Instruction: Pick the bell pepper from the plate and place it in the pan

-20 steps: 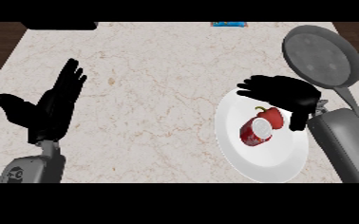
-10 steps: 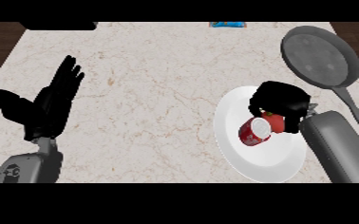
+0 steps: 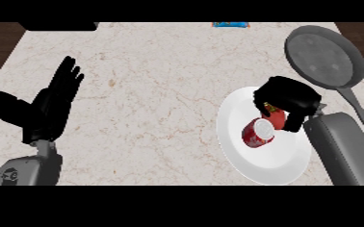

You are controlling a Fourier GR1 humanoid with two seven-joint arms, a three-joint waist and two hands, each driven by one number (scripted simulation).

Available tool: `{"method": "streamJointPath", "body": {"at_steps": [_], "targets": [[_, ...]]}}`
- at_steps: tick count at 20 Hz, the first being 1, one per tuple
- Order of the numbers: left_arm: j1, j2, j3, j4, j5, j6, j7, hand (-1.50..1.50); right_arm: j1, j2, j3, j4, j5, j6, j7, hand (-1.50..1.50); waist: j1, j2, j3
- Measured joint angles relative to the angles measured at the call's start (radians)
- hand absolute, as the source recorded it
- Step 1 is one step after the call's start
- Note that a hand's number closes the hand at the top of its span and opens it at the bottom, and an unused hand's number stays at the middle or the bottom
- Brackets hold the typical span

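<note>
A white plate [image 3: 266,166] lies at the right of the counter. On it is a red bell pepper [image 3: 277,118] with a green stem, mostly hidden under my right hand [image 3: 288,98], whose fingers are curled round it from above. A red can-like object [image 3: 257,132] with a white end lies on the plate just left of the pepper. The dark grey pan [image 3: 323,57] sits at the far right, its handle [image 3: 350,96] running down toward my right forearm. My left hand [image 3: 50,106] rests open at the left, fingers up.
A blue object [image 3: 231,24] shows at the counter's far edge. A dark block [image 3: 57,26] sits at the far left corner. Marbled counter [image 3: 156,91] spreads between my hands.
My right hand has come down over the pepper and its fingers have curled round it. The left hand has barely shifted.
</note>
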Motion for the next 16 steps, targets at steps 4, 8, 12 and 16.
{"method": "streamJointPath", "body": {"at_steps": [4,8,12,16], "targets": [[0.005,0.004,0.003,-0.001,-0.002,-0.001,-0.002,0.00,-0.007,0.096,-0.099,0.019,0.013,0.035,0.301,1.50,-0.008,-0.003,0.000],[0.000,0.010,0.013,0.012,-0.002,-0.001,-0.004,0.00,-0.035,0.179,-0.162,-0.050,0.068,-0.005,0.590,1.50,-0.018,-0.006,-0.001],[-0.004,0.000,0.003,0.007,-0.008,0.006,0.000,0.00,-0.099,0.214,-0.179,-0.192,0.129,-0.018,0.781,1.50,-0.017,-0.009,0.000],[0.003,-0.006,-0.003,-0.001,-0.011,0.006,0.003,0.00,-0.145,0.240,-0.169,-0.364,0.165,0.052,0.918,1.50,-0.013,-0.007,0.000]]}}
